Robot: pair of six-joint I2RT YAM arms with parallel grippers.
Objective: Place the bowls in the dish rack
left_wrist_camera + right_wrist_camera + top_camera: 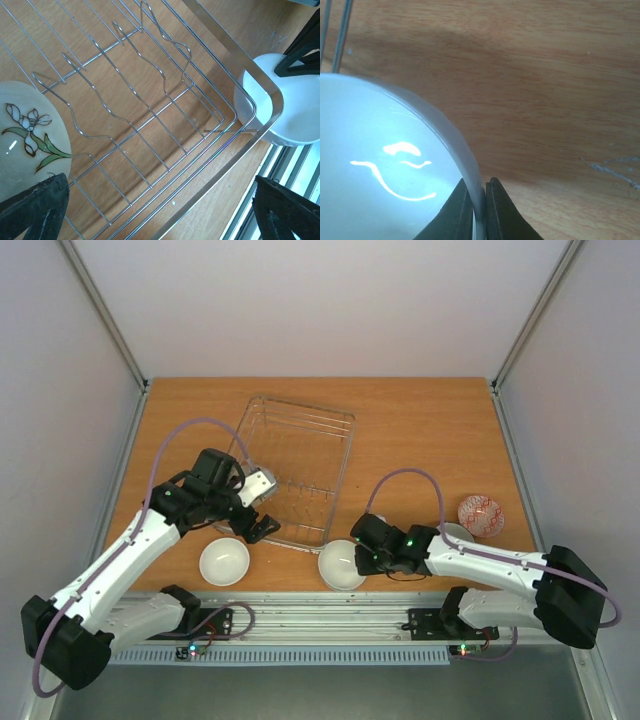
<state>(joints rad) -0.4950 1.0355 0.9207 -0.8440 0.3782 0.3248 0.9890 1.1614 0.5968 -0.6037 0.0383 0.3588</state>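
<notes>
The dish rack is a silver wire basket lying mid-table. A bowl with a flower motif stands inside it, seen from above as a pale shape. My left gripper hovers open over the rack's near end, with nothing between its fingers. My right gripper is shut on the rim of a white bowl beside the rack's near right corner. In the right wrist view both fingers pinch that rim of the white bowl. Another white bowl sits near the rack's left corner.
A red-patterned bowl rests at the right, and a pale bowl shows partly behind the right arm. The left wrist view shows the rack's rim, the held white bowl just outside it, and the table's front metal rail.
</notes>
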